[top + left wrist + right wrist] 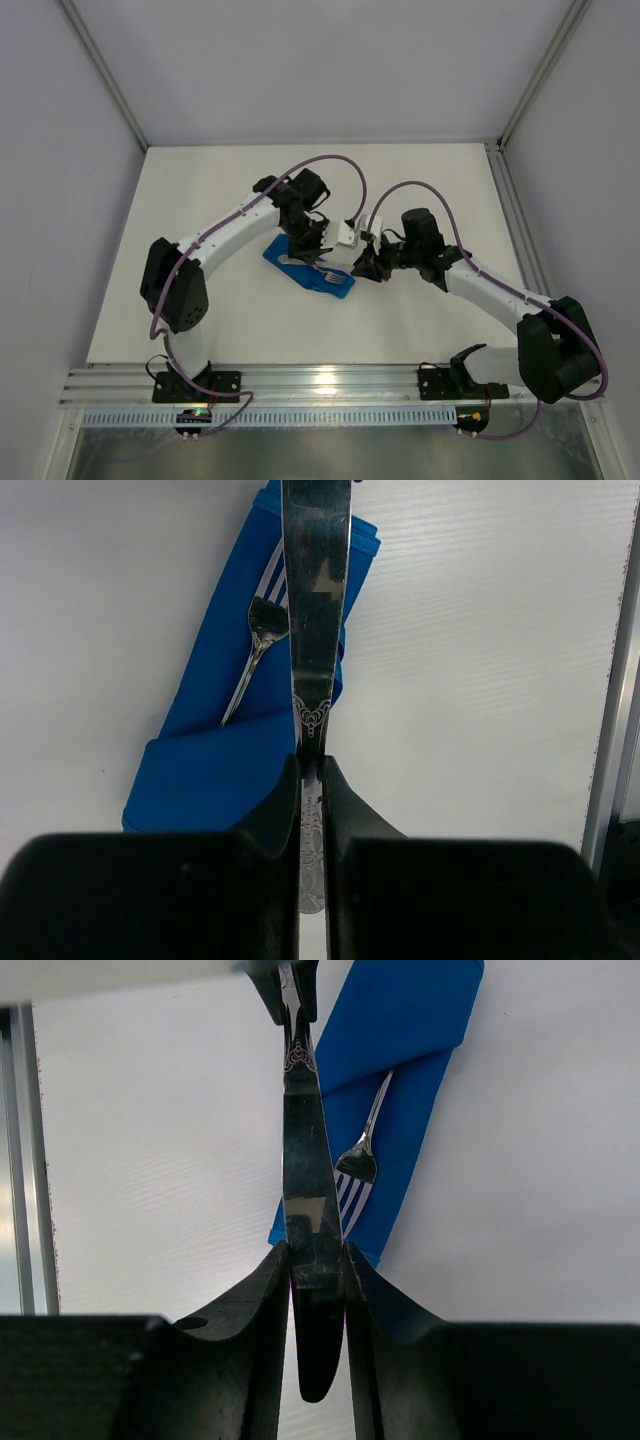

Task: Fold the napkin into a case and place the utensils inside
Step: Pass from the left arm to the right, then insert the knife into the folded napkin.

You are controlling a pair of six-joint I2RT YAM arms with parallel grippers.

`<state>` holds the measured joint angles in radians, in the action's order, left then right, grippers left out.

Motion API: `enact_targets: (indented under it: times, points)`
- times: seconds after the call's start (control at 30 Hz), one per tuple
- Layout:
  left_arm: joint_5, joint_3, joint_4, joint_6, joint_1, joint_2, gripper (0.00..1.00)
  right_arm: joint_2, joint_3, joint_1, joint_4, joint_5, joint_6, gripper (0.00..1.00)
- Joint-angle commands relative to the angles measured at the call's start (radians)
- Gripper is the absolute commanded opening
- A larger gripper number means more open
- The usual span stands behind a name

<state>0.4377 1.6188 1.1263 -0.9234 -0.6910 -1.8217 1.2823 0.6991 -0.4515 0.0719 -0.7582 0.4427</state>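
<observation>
The left gripper (311,766) is clenched on the knife (315,580) handle, the right gripper (317,1255) pinches its blade above the case (335,283) at mid-frame — best lowered level, aligned beside the fork (262,630).

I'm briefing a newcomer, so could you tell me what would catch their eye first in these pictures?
The knife, gripped at both ends: the left end effector pinches its handle, the right end effector its blade tip. Beneath it lies the blue case, with the fork tucked handle-first into its fold.
</observation>
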Motion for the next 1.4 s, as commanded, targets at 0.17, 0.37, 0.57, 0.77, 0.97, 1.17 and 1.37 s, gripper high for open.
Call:
enact_targets:
  times: [0.17, 0.37, 0.57, 0.77, 0.97, 1.17, 1.37]
  points:
    - [0.082, 0.058, -0.016, -0.017, -0.008, 0.058, 0.00, 0.025, 0.034, -0.001, 0.020, 0.040, 0.018, 0.04]
    - [0.073, 0.055, -0.045, 0.020, -0.008, 0.068, 0.06, -0.017, 0.019, -0.001, 0.019, 0.086, -0.041, 0.04]
    - [0.035, 0.055, -0.109, 0.092, -0.008, 0.055, 0.25, -0.051, -0.021, -0.001, -0.027, 0.138, -0.136, 0.04]
    - [0.039, 0.064, -0.126, 0.162, 0.010, 0.047, 0.42, -0.110, -0.113, -0.009, -0.110, 0.220, -0.234, 0.04]
    - [0.087, 0.110, -0.112, 0.256, 0.059, 0.044, 0.54, -0.158, -0.147, -0.047, -0.127, 0.310, -0.283, 0.04]
    - [-0.078, 0.086, -0.178, 0.450, 0.149, 0.042, 0.56, -0.236, -0.205, -0.119, -0.147, 0.443, -0.332, 0.04]
    - [-0.304, 0.049, -0.283, 0.538, 0.264, -0.118, 0.56, -0.298, -0.205, -0.162, -0.155, 0.502, -0.383, 0.04]
